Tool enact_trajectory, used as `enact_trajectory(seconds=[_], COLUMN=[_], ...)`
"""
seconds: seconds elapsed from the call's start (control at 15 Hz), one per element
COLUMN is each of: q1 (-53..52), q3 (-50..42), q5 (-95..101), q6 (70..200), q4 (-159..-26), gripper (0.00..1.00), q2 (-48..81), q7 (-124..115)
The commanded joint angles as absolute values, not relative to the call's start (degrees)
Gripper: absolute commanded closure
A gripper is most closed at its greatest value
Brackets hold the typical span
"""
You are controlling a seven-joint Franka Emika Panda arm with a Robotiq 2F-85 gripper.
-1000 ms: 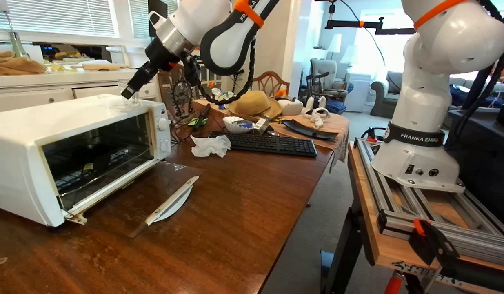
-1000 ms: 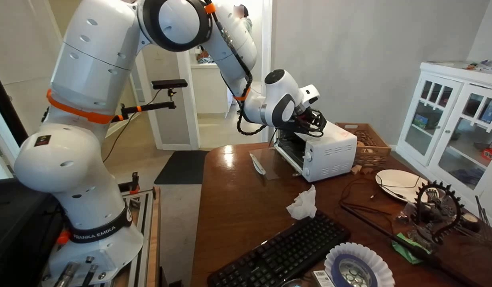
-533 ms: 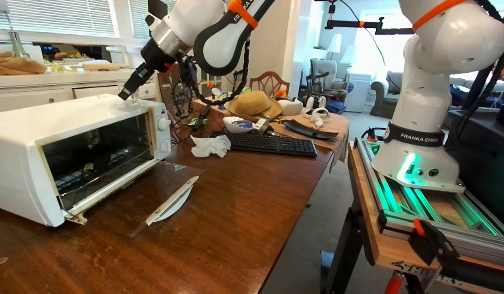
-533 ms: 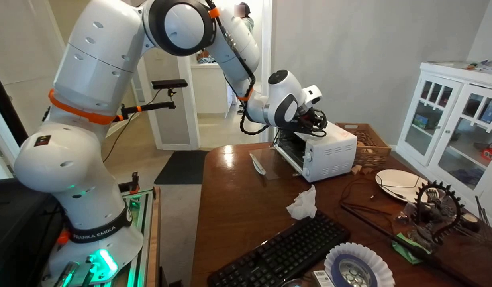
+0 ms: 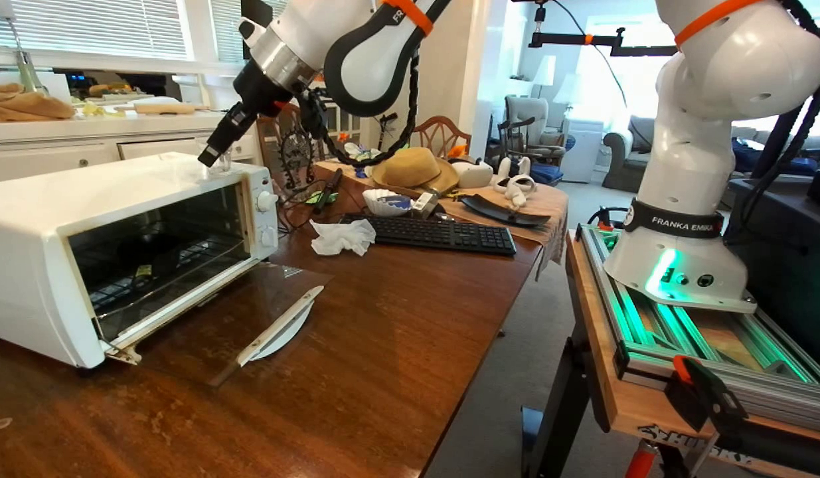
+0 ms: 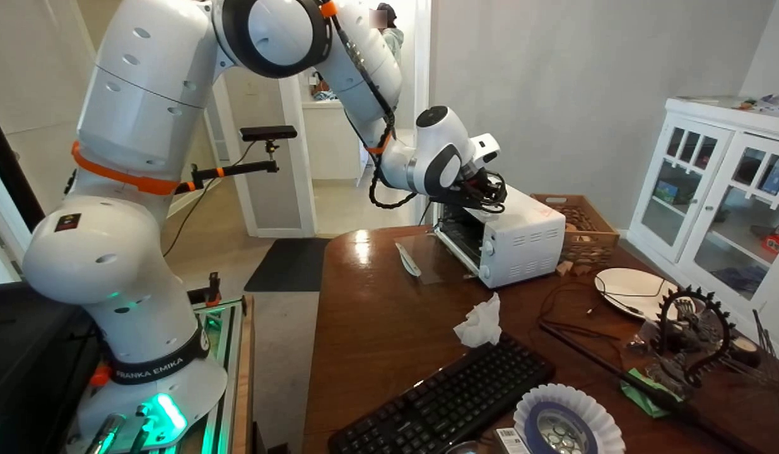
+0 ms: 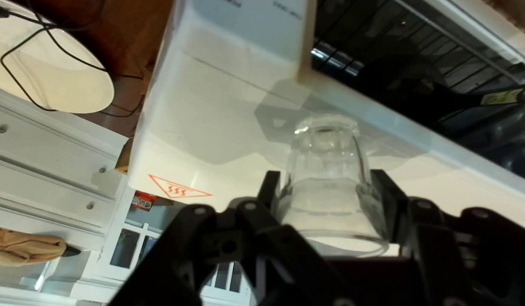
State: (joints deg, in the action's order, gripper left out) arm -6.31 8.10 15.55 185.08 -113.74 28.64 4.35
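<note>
At nine o'clock in an exterior view, we see a white toaster oven (image 5: 111, 189); near its two o'clock corner the gripper (image 7: 325, 187), jaws about half parted, clasps a clear glass tumbler (image 7: 328, 197) at the oven's top.

- My gripper (image 7: 324, 183) was black, the glass (image 7: 328, 204) colourless and see-through.
- I saw a white toaster oven (image 5: 111, 189) with a red-outlined warning triangle (image 7: 177, 190).
- The worktop (image 5: 370, 318) looked reddish brown to me, with a wood grain.
- I made out a black keyboard (image 6: 449, 397) and a tan hat (image 5: 410, 168).
</note>
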Motion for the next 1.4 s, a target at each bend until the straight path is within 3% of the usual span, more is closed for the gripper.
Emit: enact_trajectory(seconds=[0.0, 0.53, 1.07, 1.27, 1.33], q1=[-7.10, -8.78, -18.25, -15.30, -16.60], q3=[8.17, 5.83, -6.67, -1.99, -4.09], q5=[13.60, 15.04, 17.45, 16.85, 16.51], q6=[184.89, 185.02, 188.10, 184.82, 186.35], q4=[-125.00, -138.49, -135.60, -134.00, -135.98], gripper=[0.70, 0.70, 0.70, 0.70, 0.45], q2=[20.76, 12.94, 20.14, 22.11, 20.17], q7=[4.87, 3.00, 4.86, 5.56, 4.86])
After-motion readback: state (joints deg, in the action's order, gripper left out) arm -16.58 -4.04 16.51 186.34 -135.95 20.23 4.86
